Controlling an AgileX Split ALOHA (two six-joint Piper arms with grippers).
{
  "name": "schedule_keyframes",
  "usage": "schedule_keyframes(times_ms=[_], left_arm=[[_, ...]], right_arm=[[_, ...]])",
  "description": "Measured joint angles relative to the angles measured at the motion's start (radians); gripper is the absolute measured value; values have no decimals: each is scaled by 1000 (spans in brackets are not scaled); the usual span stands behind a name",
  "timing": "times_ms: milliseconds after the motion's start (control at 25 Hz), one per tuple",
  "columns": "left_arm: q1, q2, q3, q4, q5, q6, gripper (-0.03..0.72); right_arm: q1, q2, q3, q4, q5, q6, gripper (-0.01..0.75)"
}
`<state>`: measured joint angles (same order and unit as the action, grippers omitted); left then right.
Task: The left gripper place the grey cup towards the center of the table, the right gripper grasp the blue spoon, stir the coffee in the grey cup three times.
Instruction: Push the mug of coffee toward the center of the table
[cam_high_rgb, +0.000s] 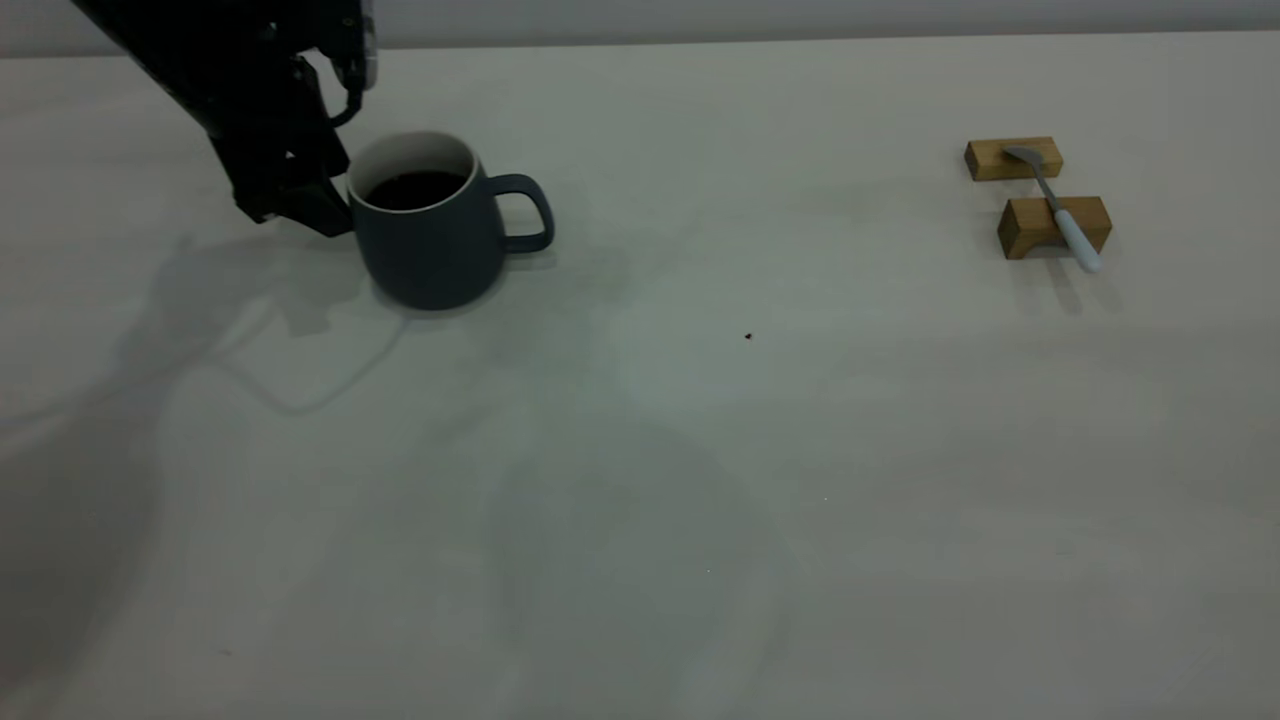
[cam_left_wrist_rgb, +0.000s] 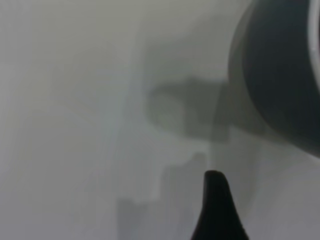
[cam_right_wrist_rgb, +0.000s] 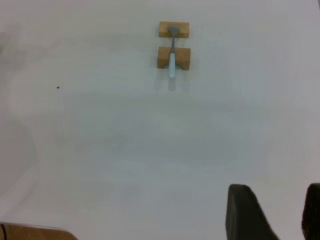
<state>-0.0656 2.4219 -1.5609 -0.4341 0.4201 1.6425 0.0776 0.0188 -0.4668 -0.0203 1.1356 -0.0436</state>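
Grey cup (cam_high_rgb: 432, 228) sits far left, not centered yet. Left gripper (cam_high_rgb: 300, 195) is beside it; its jaws I cannot tell. Right gripper (cam_right_wrist_rgb: 272, 212) waits open, blue spoon (cam_high_rgb: 1060, 205) untouched on wooden blocks (cam_high_rgb: 1054, 226).

The left arm reached down from the far left corner, its hand (cam_high_rgb: 300, 205) low at the far left. The right hand (cam_right_wrist_rgb: 272, 212) hung high, well apart, with its two fingers spread.
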Motion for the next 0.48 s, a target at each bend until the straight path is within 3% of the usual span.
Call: schedule_keyframes(times_ms=[480], left_arm=[[-107,13,-4,-101,4,72,585]], right_arm=[[0,0,0,0,-1,0,321]])
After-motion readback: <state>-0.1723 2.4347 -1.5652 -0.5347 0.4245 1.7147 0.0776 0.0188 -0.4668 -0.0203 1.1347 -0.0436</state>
